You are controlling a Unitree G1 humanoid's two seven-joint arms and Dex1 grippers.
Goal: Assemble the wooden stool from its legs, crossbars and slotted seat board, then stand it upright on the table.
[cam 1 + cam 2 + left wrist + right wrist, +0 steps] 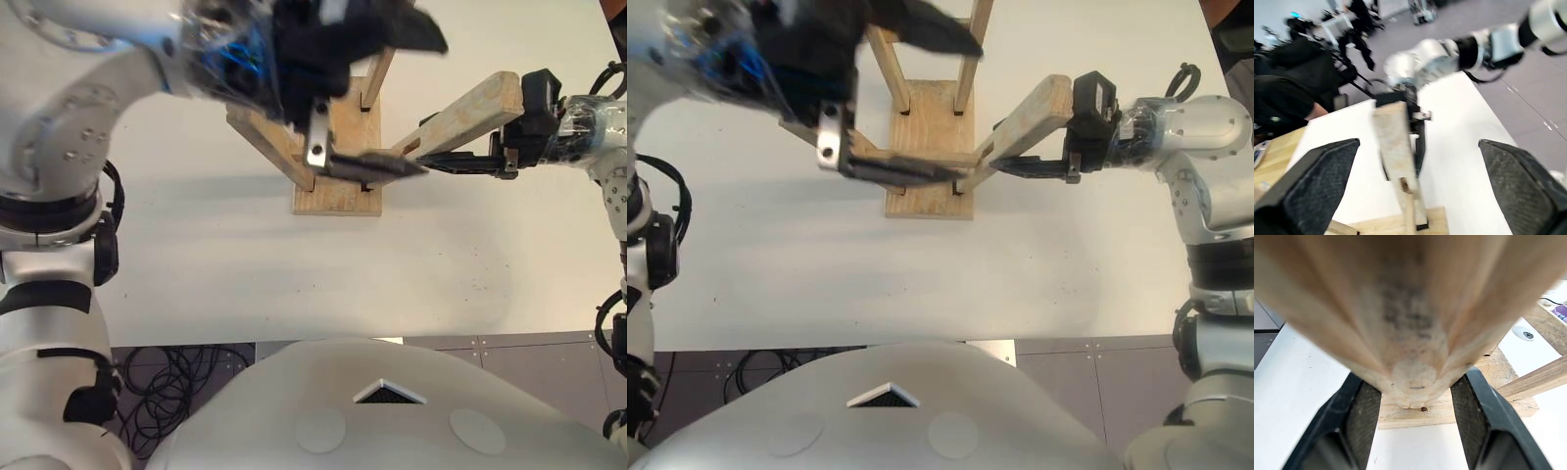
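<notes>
One slotted seat board [926,204] is lying on one table [823,284]. Four legs [1029,116] are rising from the board, and one crossbar [921,156] is showing between two of them. Two grippers are hanging over them, the left gripper [1418,166] and the right gripper [1415,431].

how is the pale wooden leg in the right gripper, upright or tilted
Tilted: pale wooden leg slants from right gripper down to the wooden seat board.
</notes>
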